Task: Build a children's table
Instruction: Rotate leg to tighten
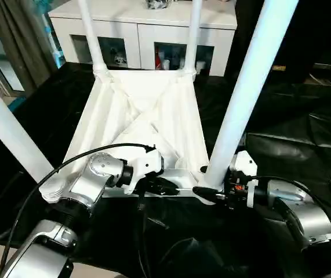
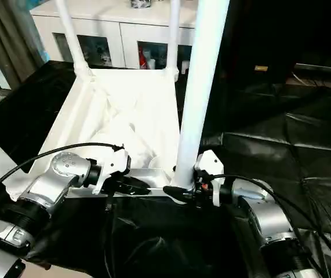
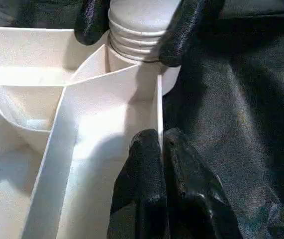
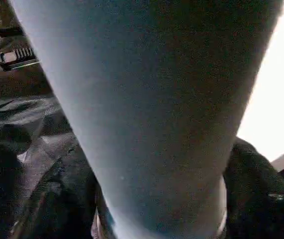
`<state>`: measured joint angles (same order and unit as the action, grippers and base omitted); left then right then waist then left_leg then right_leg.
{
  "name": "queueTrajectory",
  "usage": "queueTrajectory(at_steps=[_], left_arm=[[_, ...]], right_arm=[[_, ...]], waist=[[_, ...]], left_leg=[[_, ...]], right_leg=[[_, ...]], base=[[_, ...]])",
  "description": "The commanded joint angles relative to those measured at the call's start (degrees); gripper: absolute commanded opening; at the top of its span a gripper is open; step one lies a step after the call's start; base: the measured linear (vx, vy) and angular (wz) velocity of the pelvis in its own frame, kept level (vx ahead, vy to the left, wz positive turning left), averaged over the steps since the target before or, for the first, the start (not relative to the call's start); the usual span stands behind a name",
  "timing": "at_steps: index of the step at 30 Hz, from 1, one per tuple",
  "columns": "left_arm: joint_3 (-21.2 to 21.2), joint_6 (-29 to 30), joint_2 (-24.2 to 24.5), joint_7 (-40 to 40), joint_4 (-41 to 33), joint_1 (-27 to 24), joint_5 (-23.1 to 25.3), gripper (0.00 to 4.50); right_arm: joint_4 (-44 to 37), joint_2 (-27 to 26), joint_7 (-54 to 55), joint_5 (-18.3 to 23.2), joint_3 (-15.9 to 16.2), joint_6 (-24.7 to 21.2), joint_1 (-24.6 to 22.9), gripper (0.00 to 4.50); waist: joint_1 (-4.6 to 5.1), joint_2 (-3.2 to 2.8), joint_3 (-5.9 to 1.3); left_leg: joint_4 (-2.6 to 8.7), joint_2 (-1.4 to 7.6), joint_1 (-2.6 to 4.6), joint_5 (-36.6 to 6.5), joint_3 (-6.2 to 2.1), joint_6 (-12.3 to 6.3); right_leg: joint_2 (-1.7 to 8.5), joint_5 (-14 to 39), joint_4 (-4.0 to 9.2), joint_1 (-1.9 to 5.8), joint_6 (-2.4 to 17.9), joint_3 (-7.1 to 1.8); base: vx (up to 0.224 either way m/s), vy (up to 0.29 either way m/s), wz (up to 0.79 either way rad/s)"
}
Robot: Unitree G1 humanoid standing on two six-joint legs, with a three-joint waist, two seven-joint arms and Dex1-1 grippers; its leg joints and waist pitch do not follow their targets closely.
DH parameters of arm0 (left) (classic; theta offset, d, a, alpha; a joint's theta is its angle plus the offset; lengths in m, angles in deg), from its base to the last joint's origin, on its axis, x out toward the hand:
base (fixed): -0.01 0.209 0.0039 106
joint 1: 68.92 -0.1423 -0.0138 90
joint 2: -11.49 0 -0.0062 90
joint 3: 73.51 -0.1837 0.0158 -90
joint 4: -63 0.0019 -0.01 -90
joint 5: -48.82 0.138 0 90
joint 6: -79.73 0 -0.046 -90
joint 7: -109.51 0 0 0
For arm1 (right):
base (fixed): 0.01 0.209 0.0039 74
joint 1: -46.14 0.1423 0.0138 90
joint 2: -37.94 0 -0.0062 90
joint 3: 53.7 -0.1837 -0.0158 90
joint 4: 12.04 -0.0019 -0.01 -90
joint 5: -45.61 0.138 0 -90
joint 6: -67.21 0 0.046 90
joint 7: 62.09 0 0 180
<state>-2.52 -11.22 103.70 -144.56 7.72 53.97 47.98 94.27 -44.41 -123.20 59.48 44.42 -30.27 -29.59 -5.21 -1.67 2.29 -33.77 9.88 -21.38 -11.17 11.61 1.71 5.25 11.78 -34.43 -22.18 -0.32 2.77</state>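
Observation:
The white children's table lies upside down on the black-covered work table, ribbed underside up. A leg stands in each of its corner sockets: two far ones, a near left one and a near right one. My left gripper is shut on the thin near rim of the top, one finger on each side of the wall. My right gripper is shut around the base of the near right leg, just above its socket. Its fingers flank the ribbed leg end.
Black sheeting covers the work table around the white top and is wrinkled on the right. A white cabinet with glass doors stands behind. A black cable loops over my left forearm.

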Motion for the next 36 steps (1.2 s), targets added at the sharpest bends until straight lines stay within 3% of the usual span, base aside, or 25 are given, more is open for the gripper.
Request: queueTrajectory(at_steps=[1, 4, 6, 8, 10, 11, 15, 19, 20, 22, 25, 27, 35, 36], left_arm=[[-0.2, 0.5, -1.1, 4.1, 1.6, 0.6, 1.4, 0.00], [1.4, 2.1, -3.1, 11.0, 3.3, 1.5, 2.4, 0.00], [2.5, 3.4, -5.1, 16.0, 4.3, 2.1, 2.7, 0.00], [2.8, 4.0, -6.5, 18.7, 4.8, 2.4, 3.0, 0.00], [3.0, 5.2, -9.5, 23.8, 5.8, 2.9, 3.8, 0.00], [3.0, 5.6, -10.4, 25.2, 6.1, 3.0, 3.9, 0.00], [3.4, 6.6, -13.4, 30.4, 7.2, 3.8, 4.5, 0.00], [2.7, 6.4, -14.8, 30.7, 7.6, 4.2, 5.0, 0.00], [2.2, 5.9, -14.7, 29.0, 7.3, 4.0, 5.2, 0.00], [2.0, 5.6, -14.5, 28.1, 7.0, 3.9, 5.2, 0.00], [1.6, 5.1, -13.1, 25.3, 6.3, 3.3, 5.1, 0.00], [1.1, 3.6, -10.5, 19.9, 5.1, 2.3, 4.3, 0.00], [-0.7, 0.3, -5.3, 9.9, 3.0, 0.3, 3.2, 0.00], [-0.8, -0.2, -3.8, 6.2, 2.2, -0.3, 2.0, 0.00]], right_arm=[[-1.1, -1.5, 0.8, 0.4, 1.0, -0.9, -1.3, 2.79], [1.1, -5.0, 8.2, -1.2, -0.3, -0.6, -1.6, 2.77], [3.3, -8.6, 15.8, -2.5, -1.7, -0.2, -1.4, 2.75], [4.3, -11.3, 20.4, -2.6, -2.7, -0.6, -1.4, 2.75], [6.1, -15.9, 28.4, -3.0, -4.4, -1.6, -1.0, 2.75], [6.6, -17.1, 30.4, -3.3, -4.8, -1.8, -0.8, 2.74], [8.9, -20.5, 36.9, -5.0, -5.5, -1.4, 0.4, 2.74], [11.1, -22.3, 38.8, -6.5, -5.0, 0.3, 2.4, 2.74], [11.1, -22.4, 37.3, -6.0, -4.9, 1.1, 2.9, 3.30], [10.8, -22.4, 36.5, -5.8, -4.9, 1.3, 3.1, 3.47], [9.6, -20.6, 32.5, -5.9, -3.6, 1.9, 2.7, 3.79], [6.7, -16.9, 24.2, -4.6, -1.7, 1.4, 1.5, 3.94], [2.2, -9.5, 11.7, -1.4, -0.2, -0.2, -0.5, 3.94], [1.1, -6.7, 8.1, -0.9, 0.0, -0.6, -0.9, 3.94]], waist=[[0.12, 0.67, -3.19], [0.25, 0.64, -2.91], [0.77, 0.81, -2.26], [1.09, 0.84, -2.17], [1.55, 0.78, -2.18], [1.99, 0.47, -2.08], [2.42, 0.66, -2.06], [2.57, 0.35, -2.15], [2.67, 0.42, -2.20], [2.65, 0.31, -2.17], [2.68, 0.35, -2.24], [2.59, 0.37, -2.35], [2.50, 0.45, -2.89], [2.46, 0.57, -2.99]], left_leg=[[3.85, 3.76, 0.88, -8.2, -1.42, -4.53], [4.14, 3.76, 1.02, -10.4, -1.42, -3.76], [4.90, 3.66, 1.51, -17.5, -1.82, 0.04], [5.21, 3.66, 1.50, -19.3, -2.17, 1.35], [5.44, 3.62, 1.51, -20.5, -2.37, 1.95], [5.54, 3.58, 1.67, -21.7, -2.34, 2.36], [5.48, 3.36, 1.69, -22.8, -2.40, 2.12], [5.56, 3.25, 1.39, -22.4, -2.44, 1.73], [5.57, 3.24, 1.31, -22.4, -2.46, 1.59], [5.54, 3.31, 1.50, -22.8, -2.36, 1.37], [5.58, 3.34, 1.22, -22.2, -2.35, 0.77], [5.49, 3.41, 1.08, -21.1, -2.29, 0.02], [4.88, 3.56, 0.58, -13.7, -1.95, -2.93], [4.72, 3.64, 0.61, -12.0, -1.80, -3.59]], right_leg=[[3.67, 2.6, 3.15, 2.17, 16.0, -2.23], [3.70, 6.1, 3.65, 1.85, 15.6, -2.29], [4.02, 19.1, 5.00, 1.54, 12.8, -2.42], [4.09, 23.2, 5.39, 1.41, 10.8, -2.50], [3.98, 24.0, 5.56, 1.30, 9.7, -2.44], [3.89, 24.1, 5.71, 0.90, 9.7, -2.49], [3.92, 26.0, 6.28, 0.78, 8.5, -2.57], [3.86, 25.2, 6.28, 0.82, 8.2, -2.54], [3.82, 24.7, 6.24, 0.94, 8.2, -2.51], [3.80, 24.1, 6.31, 0.74, 8.5, -2.60], [3.78, 22.5, 6.10, 1.02, 9.0, -2.59], [3.77, 20.2, 5.92, 1.32, 9.7, -2.61], [3.76, 9.2, 4.48, 2.13, 13.6, -2.44], [3.66, 6.1, 4.21, 2.09, 14.3, -2.46]], base=[[0.000, 0.000, 0.00], [0.000, 0.000, 0.00], [0.000, 0.000, 0.00], [0.000, 0.000, 0.00], [0.000, 0.000, 0.00], [0.000, 0.000, 0.00], [0.000, 0.000, 0.00], [0.000, 0.000, 0.00], [0.000, 0.000, 0.00], [0.000, 0.000, 0.00], [0.000, 0.000, 0.00], [0.000, 0.000, 0.00], [0.000, 0.000, 0.00], [0.000, 0.000, 0.00]])
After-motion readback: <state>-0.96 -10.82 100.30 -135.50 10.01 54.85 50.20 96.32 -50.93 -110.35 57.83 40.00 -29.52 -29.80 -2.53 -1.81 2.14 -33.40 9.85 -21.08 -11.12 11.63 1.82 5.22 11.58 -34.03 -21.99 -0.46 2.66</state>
